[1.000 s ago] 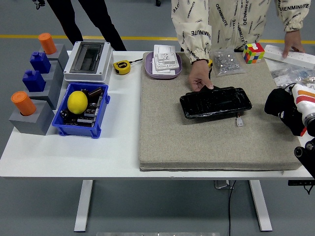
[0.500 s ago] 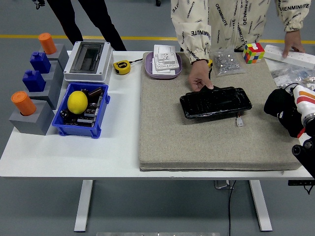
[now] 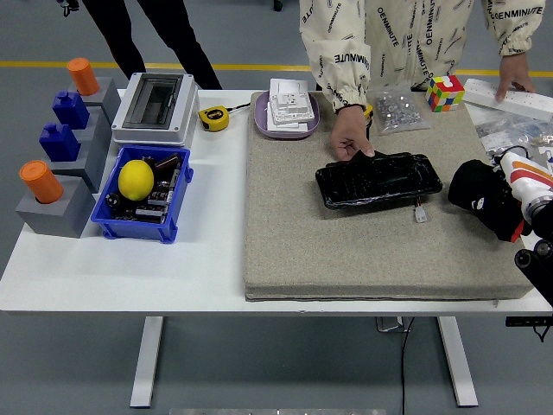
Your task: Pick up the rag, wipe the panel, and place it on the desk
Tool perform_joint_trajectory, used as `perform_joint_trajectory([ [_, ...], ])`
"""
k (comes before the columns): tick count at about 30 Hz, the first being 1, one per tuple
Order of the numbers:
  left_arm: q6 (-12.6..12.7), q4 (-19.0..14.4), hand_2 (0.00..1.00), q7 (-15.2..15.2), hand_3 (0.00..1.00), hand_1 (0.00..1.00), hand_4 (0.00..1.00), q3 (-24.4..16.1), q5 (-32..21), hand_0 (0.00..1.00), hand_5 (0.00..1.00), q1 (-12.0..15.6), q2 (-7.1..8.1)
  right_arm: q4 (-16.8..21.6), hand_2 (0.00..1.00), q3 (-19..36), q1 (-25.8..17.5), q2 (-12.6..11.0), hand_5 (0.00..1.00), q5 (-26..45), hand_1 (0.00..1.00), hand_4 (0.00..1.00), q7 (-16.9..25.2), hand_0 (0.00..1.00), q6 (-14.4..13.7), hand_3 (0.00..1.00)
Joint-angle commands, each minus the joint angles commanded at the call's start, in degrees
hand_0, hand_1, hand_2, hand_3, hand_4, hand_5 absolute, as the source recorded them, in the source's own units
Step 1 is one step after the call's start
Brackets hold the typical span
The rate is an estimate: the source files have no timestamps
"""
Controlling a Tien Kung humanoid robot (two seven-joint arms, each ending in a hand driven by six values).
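The right hand (image 3: 486, 197), coming in from the right edge over the grey felt mat (image 3: 363, 251), is a dark bunched shape just beside the one black panel (image 3: 378, 179); whether its fingers are curled or grip a rag cannot be told, and no rag can be made out with certainty. A person's hand (image 3: 352, 137) presses the panel's far edge, their other hand (image 3: 513, 73) resting on a white power strip (image 3: 510, 96). Farther off sit one Rubik's cube (image 3: 445, 92), one yellow tape measure (image 3: 213, 117), one lemon (image 3: 136, 179) in one blue bin (image 3: 177, 201), two orange cylinders (image 3: 40, 181) and two blue blocks (image 3: 60, 141).
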Motion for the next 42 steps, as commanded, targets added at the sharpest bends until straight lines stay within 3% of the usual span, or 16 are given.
perform_joint_trajectory([
  [11, 0.0, 0.0, 0.723, 0.0, 0.565, 0.689, 0.594, -0.1, 0.1, 0.64, 0.463, 0.0, -0.02, 0.4, 0.671, 0.0, 0.7, -0.6, 0.449, -0.8, 0.566, 0.998, 0.5, 0.522, 1.9, 0.588],
  [12, 0.0, 0.0, 0.721, 0.0, 0.566, 0.689, 0.593, -0.1, 0.1, 0.639, 0.463, 0.0, -0.02, 0.4, 0.71, 0.1, 0.7, -0.7, 0.47, -0.9, 0.611, 0.998, 0.5, 0.601, 2.1, 0.636],
  [17, 0.0, 0.0, 0.721, 0.0, 0.566, 0.689, 0.593, -0.2, 0.1, 0.639, 0.463, 0.0, -0.02, 0.4, 0.71, 0.3, 0.7, -1.0, 0.47, -1.3, 0.611, 0.998, 0.3, 0.601, 3.3, 0.636],
  [18, 0.0, 0.0, 0.722, 0.0, 0.566, 0.689, 0.592, -0.1, 0.1, 0.64, 0.462, 0.0, -0.03, 0.4, 0.733, 0.3, 0.7, -1.0, 0.484, -1.4, 0.637, 0.998, 0.4, 0.633, 3.4, 0.695],
  [29, 0.0, 0.0, 0.723, 0.0, 0.566, 0.689, 0.593, 0.2, -0.1, 0.641, 0.463, 0.2, 0.15, 0.5, 0.753, 0.3, 0.7, -1.6, 0.498, -1.5, 0.654, 0.998, 0.6, 0.668, 3.9, 0.732],
  [42, 0.0, 0.0, 0.722, 0.0, 0.566, 0.689, 0.593, 0.1, 0.0, 0.64, 0.464, 0.2, 0.17, 0.9, 0.839, 0.2, 0.9, -1.9, 0.53, -1.3, 0.741, 0.998, 1.2, 0.744, 3.7, 0.812],
])
